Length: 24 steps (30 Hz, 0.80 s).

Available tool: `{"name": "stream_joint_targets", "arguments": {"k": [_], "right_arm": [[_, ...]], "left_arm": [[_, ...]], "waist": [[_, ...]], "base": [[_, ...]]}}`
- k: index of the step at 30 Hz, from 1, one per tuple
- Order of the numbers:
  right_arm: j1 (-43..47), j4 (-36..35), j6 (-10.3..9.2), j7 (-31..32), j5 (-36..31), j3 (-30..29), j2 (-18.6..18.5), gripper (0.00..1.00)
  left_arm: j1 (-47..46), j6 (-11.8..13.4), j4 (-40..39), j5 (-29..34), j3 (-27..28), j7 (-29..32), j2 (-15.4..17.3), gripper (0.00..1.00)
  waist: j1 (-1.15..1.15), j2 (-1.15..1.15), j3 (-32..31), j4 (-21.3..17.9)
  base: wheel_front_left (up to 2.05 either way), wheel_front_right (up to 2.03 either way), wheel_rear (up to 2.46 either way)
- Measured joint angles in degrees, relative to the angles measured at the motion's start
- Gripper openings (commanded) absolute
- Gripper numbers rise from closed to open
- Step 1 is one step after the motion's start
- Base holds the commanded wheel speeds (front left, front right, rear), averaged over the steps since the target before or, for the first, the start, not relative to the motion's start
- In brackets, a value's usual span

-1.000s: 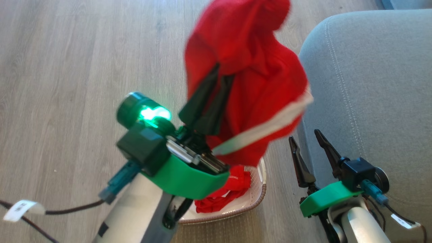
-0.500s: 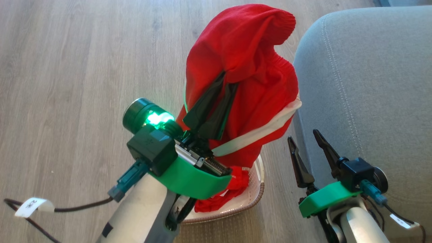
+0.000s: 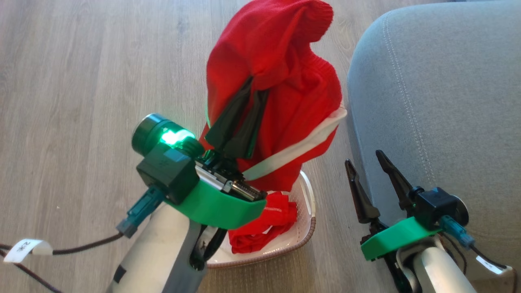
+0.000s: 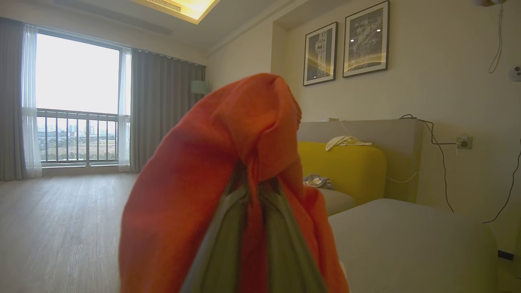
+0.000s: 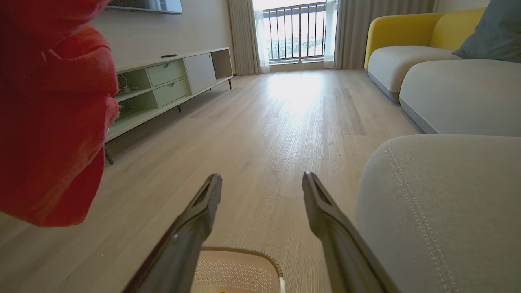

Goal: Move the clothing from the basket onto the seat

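L gripper clamped tight on red knit garment w/ white band, held up above basket; cloth drapes over both fingers. Red garment lies in basket. R gripper jaws wide apart, holding nothing, just beside seat edge. Seat's rounded corner close on knit's right; wood floor open on left.

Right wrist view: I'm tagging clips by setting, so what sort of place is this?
Probably a home living room: a yellow-backed sofa, a low media cabinet with drawers along the wall, and a curtained balcony window.
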Motion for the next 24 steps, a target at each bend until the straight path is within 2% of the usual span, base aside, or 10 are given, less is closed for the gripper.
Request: {"name": "stream_joint_targets", "arguments": {"k": [5, 9, 13, 17, 24], "right_arm": [[-0.1, -3.6, 0.00, 0.0, 4.1, 5.1, -1.6, 1.00], [-0.3, -9.0, 0.00, 0.0, 9.1, 12.3, -5.5, 1.00], [-0.5, -13.5, 0.00, 0.0, 12.9, 17.1, -9.0, 1.00], [-1.8, -16.4, 0.00, 0.0, 15.6, 19.8, -11.4, 1.00], [-2.6, -19.2, 0.00, 0.0, 22.0, 20.7, -11.8, 1.00]], "left_arm": [[0.0, -0.1, 0.3, 0.2, 0.9, 0.0, 0.0, 0.00], [-0.1, -0.5, 0.9, 0.7, 1.6, 0.0, 0.0, 0.00], [-0.2, -0.9, 1.5, 1.2, 2.7, 0.0, 0.0, 0.00], [-0.5, -1.0, 1.5, 1.2, 2.8, 0.0, 0.0, 0.00], [-1.0, -1.1, 1.6, 1.7, 2.9, 0.0, 0.0, 0.00]], "waist": [[0.00, 0.00, 0.7, -0.1], [0.00, 0.00, 1.2, -0.2], [0.00, 0.00, 1.4, -0.4], [0.00, 0.00, 1.5, -0.4], [0.00, 0.00, 1.6, -0.1]], "base": [[0.00, 0.00, 0.00], [0.00, 0.00, 0.00], [0.00, 0.00, 0.00], [0.00, 0.00, 0.00], [0.00, 0.00, 0.00]]}}
